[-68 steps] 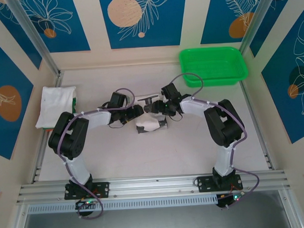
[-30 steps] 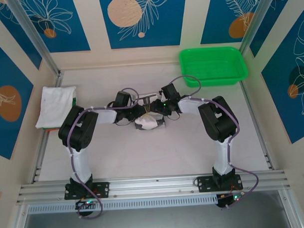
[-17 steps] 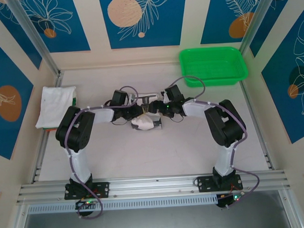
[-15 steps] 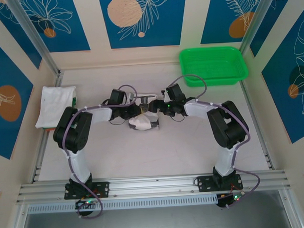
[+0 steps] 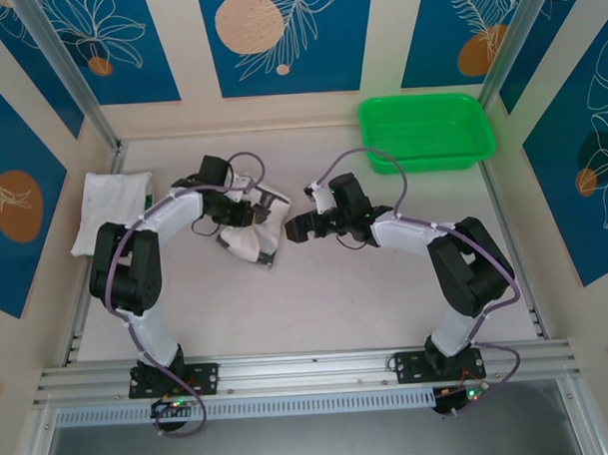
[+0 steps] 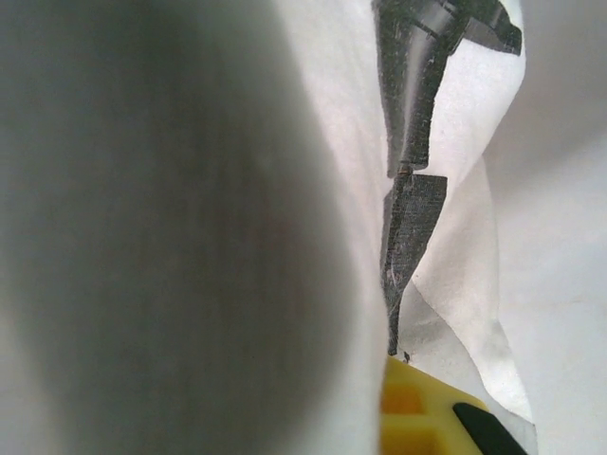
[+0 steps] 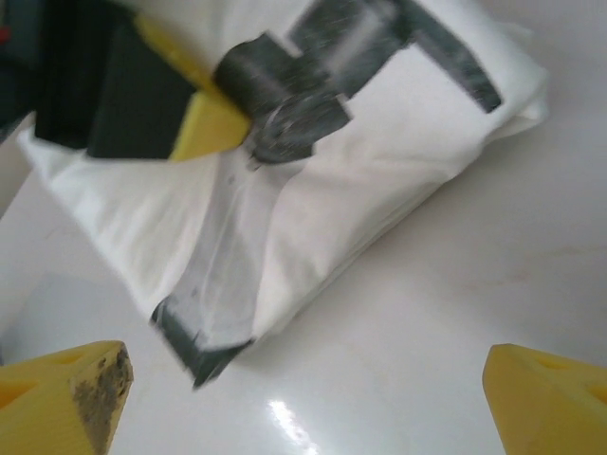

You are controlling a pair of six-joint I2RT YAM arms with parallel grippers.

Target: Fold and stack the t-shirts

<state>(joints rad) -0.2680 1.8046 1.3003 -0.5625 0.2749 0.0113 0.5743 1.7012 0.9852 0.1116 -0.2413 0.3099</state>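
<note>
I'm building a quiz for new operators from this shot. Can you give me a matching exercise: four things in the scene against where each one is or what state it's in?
Things:
1. folded t-shirt
2. bundled t-shirt
3. green basket
4. right gripper

Place or state:
a. far right corner of the table
b. open, off the cloth
c. lying flat at the table's left edge
d. held in the shut left gripper

Pairs: 1-c, 2-d, 3-a, 4-b

We see white tubular links (image 5: 156, 337), bulky black joints (image 5: 121, 274), looping purple cables (image 5: 366, 150), green base lights (image 5: 468, 392) and yellow fingertips (image 7: 541, 398).
</note>
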